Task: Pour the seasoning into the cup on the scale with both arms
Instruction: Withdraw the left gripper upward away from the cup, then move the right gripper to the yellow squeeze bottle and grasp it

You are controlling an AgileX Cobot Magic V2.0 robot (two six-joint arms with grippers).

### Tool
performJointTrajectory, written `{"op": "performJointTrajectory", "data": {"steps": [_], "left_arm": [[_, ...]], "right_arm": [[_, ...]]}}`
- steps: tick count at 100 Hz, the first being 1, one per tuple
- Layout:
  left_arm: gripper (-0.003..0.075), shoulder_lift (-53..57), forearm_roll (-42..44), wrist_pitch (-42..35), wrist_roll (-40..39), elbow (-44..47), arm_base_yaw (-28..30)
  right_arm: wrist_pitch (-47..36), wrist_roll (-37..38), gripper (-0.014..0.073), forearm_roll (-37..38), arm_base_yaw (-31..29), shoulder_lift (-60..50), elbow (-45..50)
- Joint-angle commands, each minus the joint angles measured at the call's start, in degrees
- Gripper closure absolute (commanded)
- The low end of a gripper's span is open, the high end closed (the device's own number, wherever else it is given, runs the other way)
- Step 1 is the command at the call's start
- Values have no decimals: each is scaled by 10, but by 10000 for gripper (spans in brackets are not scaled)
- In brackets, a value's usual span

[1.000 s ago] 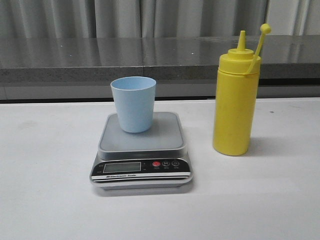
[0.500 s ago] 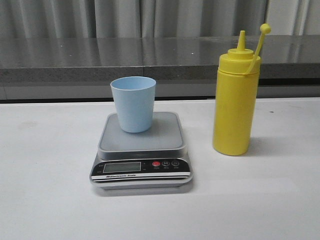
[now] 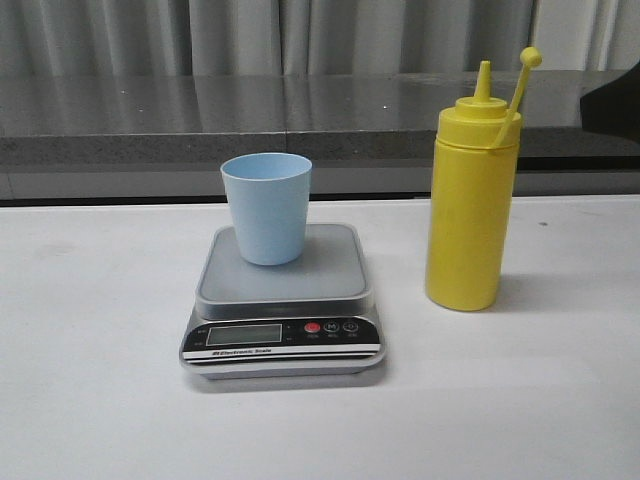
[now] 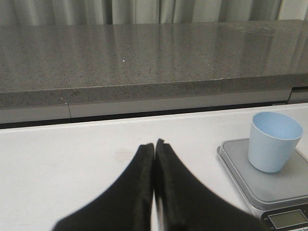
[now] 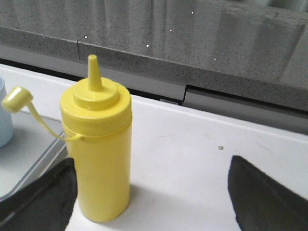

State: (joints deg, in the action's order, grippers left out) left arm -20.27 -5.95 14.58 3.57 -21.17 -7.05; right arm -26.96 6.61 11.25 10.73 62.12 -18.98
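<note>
Front view: low over the white table (image 3: 90,400), facing the grey ledge (image 3: 200,120), with the scale (image 3: 284,300) near.
Left wrist view: low, beside the scale, facing the ledge.
Right wrist view: close in front of the bottle (image 5: 98,154).
Shared: cup (image 4: 273,141), scale, bottle.

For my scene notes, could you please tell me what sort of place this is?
Probably a lab bench set up like a kitchen: a white table with a kitchen scale, a grey stone counter and a curtain behind.
</note>
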Motion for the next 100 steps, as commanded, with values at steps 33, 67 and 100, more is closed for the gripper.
{"op": "performJointTrajectory", "data": {"steps": [33, 67, 100], "left_arm": [[740, -3, -1, -50, -3, -16, 1], [740, -3, -1, -50, -3, -16, 1], [740, -3, -1, -50, -3, -16, 1]], "right_arm": [[-158, 2, -41, 20, 14, 96, 1], [-311, 2, -41, 39, 14, 224, 2], [-431, 2, -41, 43, 14, 332, -10]]}}
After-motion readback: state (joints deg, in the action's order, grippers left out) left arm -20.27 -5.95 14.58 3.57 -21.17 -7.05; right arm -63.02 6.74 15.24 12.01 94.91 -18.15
